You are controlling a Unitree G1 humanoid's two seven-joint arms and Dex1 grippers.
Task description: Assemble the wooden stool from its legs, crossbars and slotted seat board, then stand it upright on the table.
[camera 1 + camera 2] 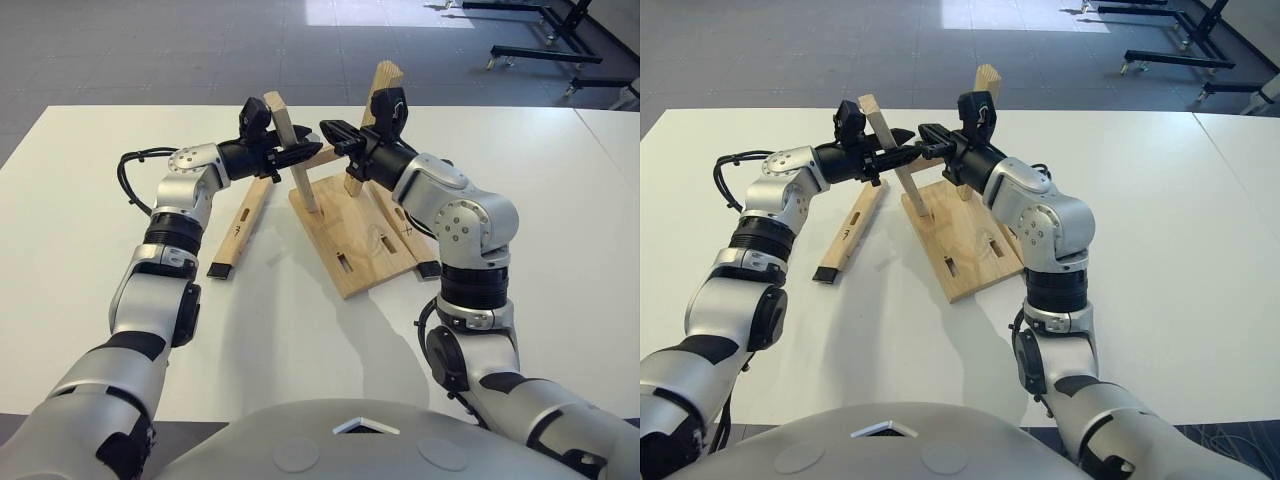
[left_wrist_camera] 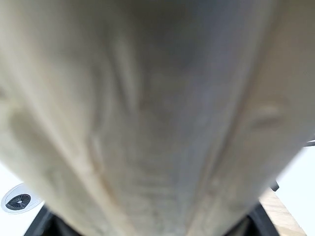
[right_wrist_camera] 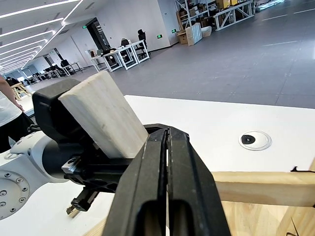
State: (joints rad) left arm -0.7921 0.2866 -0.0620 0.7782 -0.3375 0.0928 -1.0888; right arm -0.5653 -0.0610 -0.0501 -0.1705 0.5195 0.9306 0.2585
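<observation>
The crossbar (image 3: pixel 261 187) over the board (image 1: pixel 335 232) is mostly hidden by the grippers. The leg (image 1: pixel 284 125), tilted on the board's left end, is clamped by the left gripper (image 1: pixel 305 155), arm outstretched. The right gripper (image 1: pixel 330 130) is held level alongside, fingers pressed together on nothing visible.

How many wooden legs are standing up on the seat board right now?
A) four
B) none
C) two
C: two legs rise from the seat board, the near leg and the far leg, while a spare leg lies flat on the table.
</observation>
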